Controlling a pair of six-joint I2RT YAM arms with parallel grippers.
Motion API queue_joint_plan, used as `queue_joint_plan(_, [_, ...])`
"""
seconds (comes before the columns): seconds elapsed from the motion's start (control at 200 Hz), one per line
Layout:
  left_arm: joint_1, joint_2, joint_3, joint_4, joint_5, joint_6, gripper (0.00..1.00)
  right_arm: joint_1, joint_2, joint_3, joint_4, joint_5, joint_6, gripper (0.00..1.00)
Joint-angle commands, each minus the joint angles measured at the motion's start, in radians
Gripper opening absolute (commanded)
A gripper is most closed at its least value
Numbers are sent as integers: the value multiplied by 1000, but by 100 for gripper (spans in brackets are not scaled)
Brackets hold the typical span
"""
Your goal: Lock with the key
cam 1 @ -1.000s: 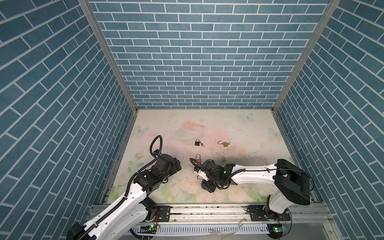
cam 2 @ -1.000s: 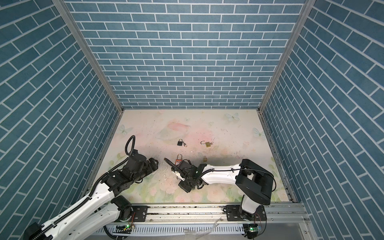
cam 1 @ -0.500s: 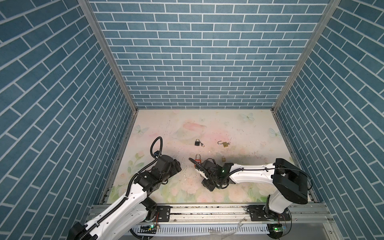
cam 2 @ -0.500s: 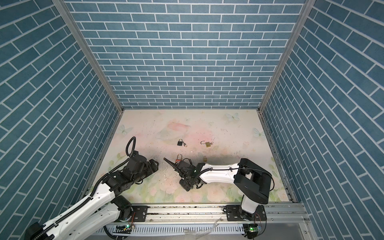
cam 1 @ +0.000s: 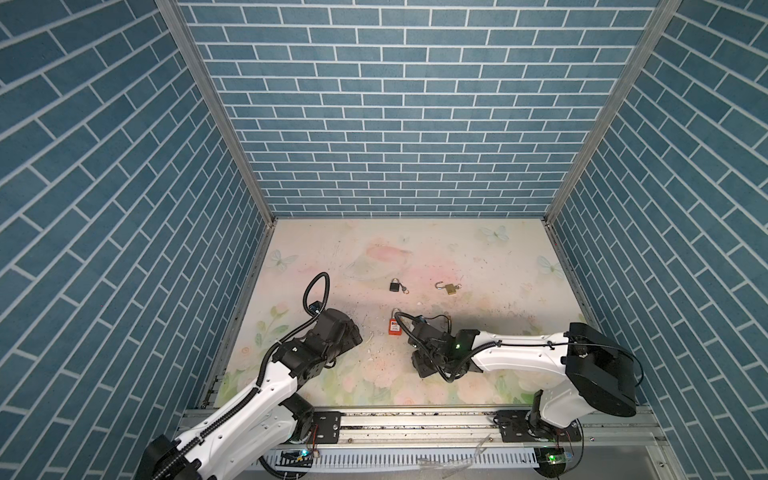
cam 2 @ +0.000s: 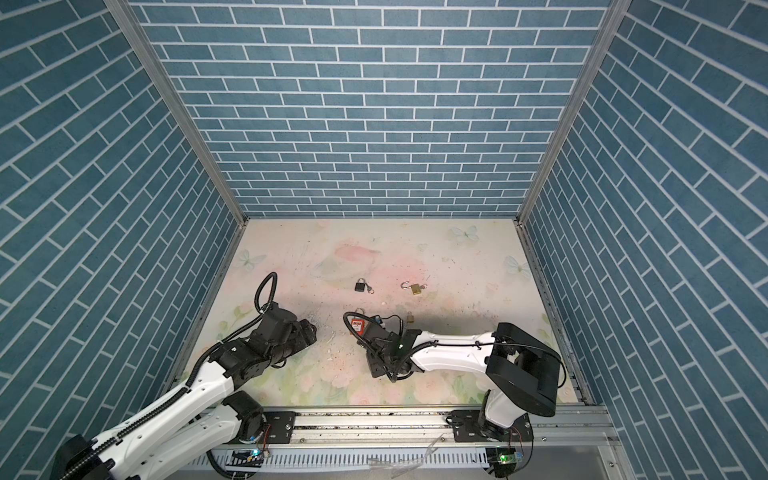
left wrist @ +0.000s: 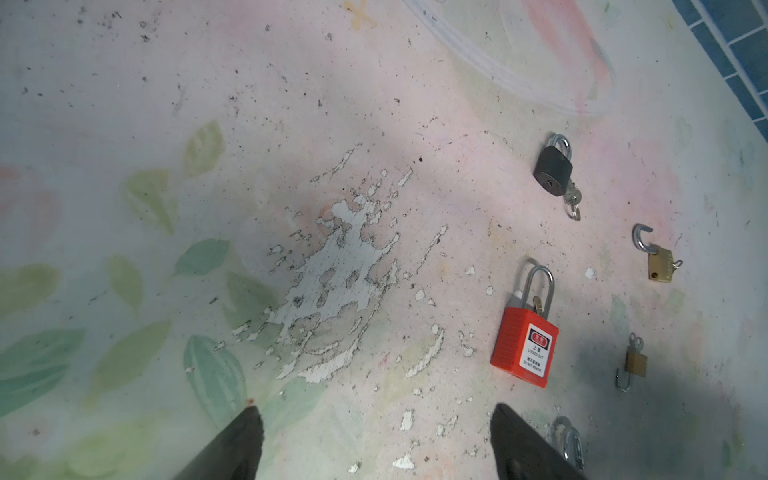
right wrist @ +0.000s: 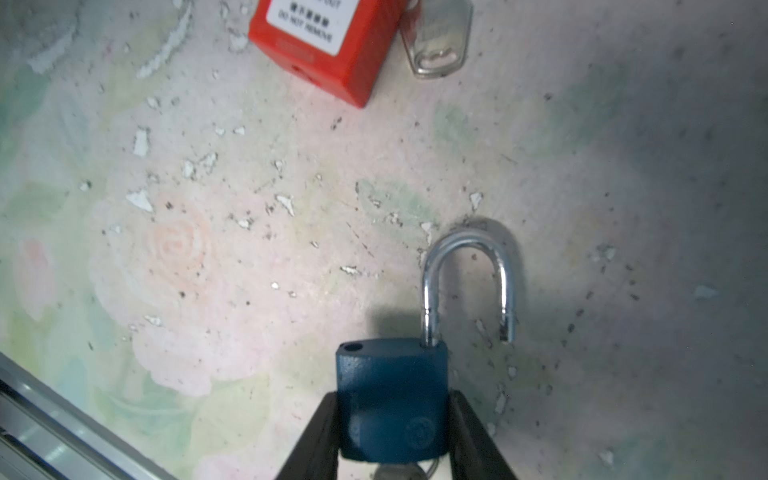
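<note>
With the right gripper (right wrist: 393,419) pinching the blue padlock (right wrist: 390,374) by its body low over the floral mat (right wrist: 208,249), shackle (right wrist: 469,245) swung open, and the left gripper (left wrist: 376,413) spread wide and empty nearby, I'd worry a shove on that shackle twists the lock from its grip.

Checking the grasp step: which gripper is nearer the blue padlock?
Right. The right gripper is shut on the blue padlock, holding its body between the jaws, shackle open. The left gripper is open and empty, not touching it.
</note>
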Motion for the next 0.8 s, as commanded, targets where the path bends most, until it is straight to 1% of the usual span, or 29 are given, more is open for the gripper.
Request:
queue_joint_plan(0.0, [4,8,41,-45,-28,30,87,6,26,14,52,19,93,43])
queue_joint_plan(0.09, [5,10,48,-53,-17,41,87,6,28,19,61,10,85,48])
queue_joint_plan(0.175, [6,9,47,-50,5,45,86,5,-1,13,68,21,77,52])
queue_joint_plan(0.275, [2,16,50,-5,89,110,80,6,-74,2,58,74,65,59])
queue_joint_plan(0.365, [-24,40,75,-21,106,125,78,1,-178,-25,38,153,53,70])
queue_joint_plan(0.485, [-107,89,122,-71,74,92,77,-34,-302,-86,6,226,41,84])
queue_joint_plan(0.52, [-136,108,134,-84,66,68,77,-53,-332,-110,2,239,41,86])
queue_joint_plan(0.675, [-285,218,191,-106,57,-66,75,-174,-449,-198,-29,237,82,88])
queue_joint_plan(0.795, [-385,357,270,-116,63,-158,75,-208,-556,-259,-41,286,111,88])
